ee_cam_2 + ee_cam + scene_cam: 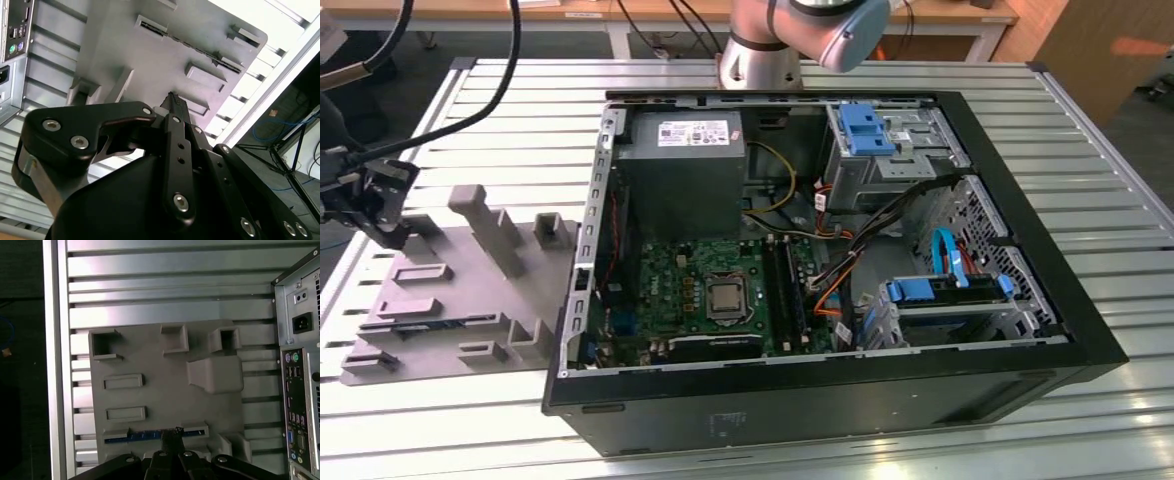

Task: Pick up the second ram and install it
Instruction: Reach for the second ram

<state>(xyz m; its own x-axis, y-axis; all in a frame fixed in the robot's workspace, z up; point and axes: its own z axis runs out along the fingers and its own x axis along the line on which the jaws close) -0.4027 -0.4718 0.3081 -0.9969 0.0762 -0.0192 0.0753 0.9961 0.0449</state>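
The gripper, pinched shut and holding nothing, hangs over the second ram lying in the gray tray.

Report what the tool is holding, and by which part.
Nothing. The tool hangs shut above the grey moulded holder; the thin dark memory stick lies in its slot.

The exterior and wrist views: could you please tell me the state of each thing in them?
computer case: lying on its side, open.
grey tray: flat beside the case.
second ram: on edge in a tray slot, ungripped.
gripper: shut, empty, hovering over the tray near the ram.
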